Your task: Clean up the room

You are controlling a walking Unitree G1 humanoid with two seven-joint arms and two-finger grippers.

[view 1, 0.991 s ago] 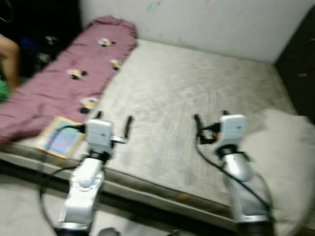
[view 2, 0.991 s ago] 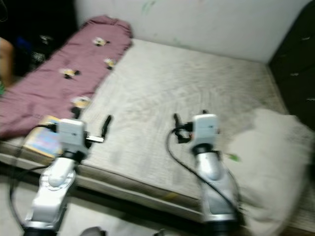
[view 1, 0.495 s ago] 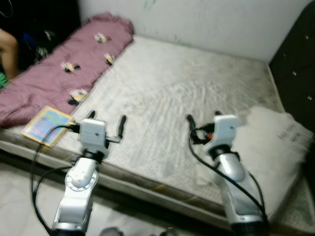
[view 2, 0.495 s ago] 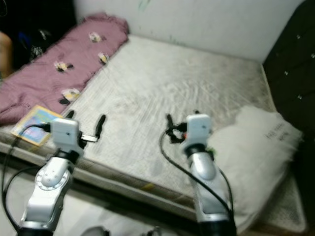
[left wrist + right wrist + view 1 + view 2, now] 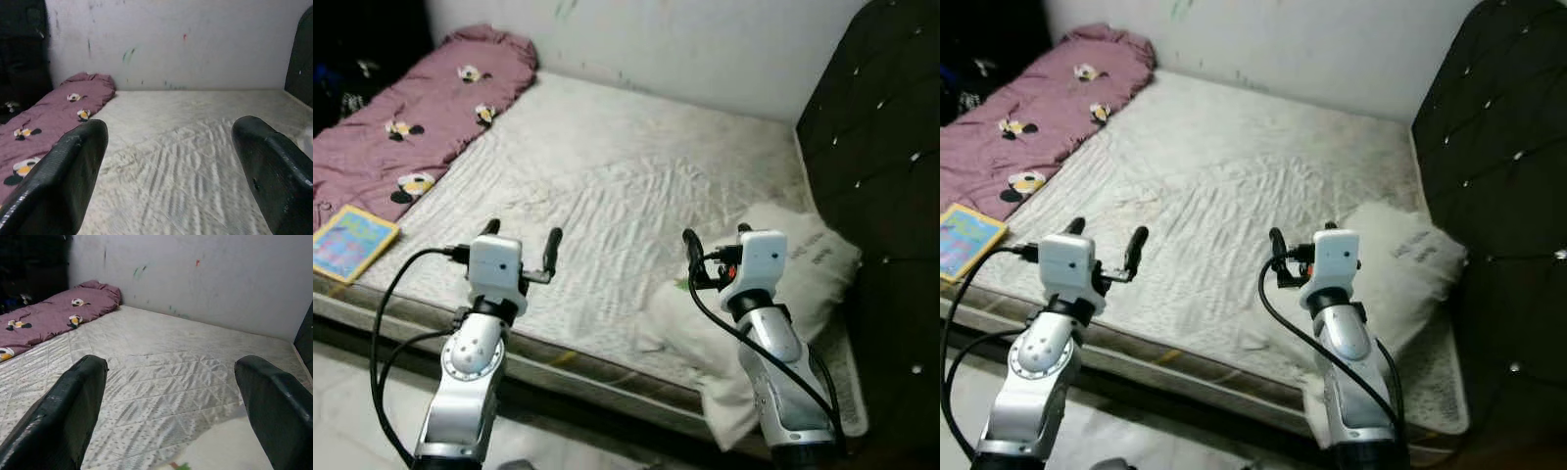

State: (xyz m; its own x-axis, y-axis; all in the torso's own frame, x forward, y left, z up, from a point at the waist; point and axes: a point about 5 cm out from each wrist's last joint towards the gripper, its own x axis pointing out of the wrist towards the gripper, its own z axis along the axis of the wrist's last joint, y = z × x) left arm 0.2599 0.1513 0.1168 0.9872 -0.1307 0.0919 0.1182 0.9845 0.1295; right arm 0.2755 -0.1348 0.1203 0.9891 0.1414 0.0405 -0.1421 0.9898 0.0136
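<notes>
Left eye view takes in one bare mattress (image 5: 607, 186), quilted and pale, pushed against a white wall (image 5: 685, 44) marked with a few coloured scribbles. I count one mauve blanket (image 5: 421, 122) lying in a long heap along the mattress's left side, printed with white and yellow flowers, four of which I can make out. One colourful picture book (image 5: 350, 242) lies flat at the near left corner of the mattress, just beside the blanket's lower end. One white pillow (image 5: 754, 313) sits at the near right of the mattress, slumping over its front edge, close to the one dark tufted headboard (image 5: 876, 176) that stands on the right. Both of my arms are held out over the mattress's front edge. My left gripper (image 5: 521, 242) hovers above the quilting with its two black fingers spread apart and nothing between them; in the left wrist view the fingers (image 5: 63, 176) frame the empty mattress and the blanket beyond. My right gripper (image 5: 715, 242) hangs over the pillow's left end, its two fingers (image 5: 68, 406) likewise parted and grasping nothing, well apart from the book and the blanket. Pale floor (image 5: 352, 392) shows below the bed's edge.
</notes>
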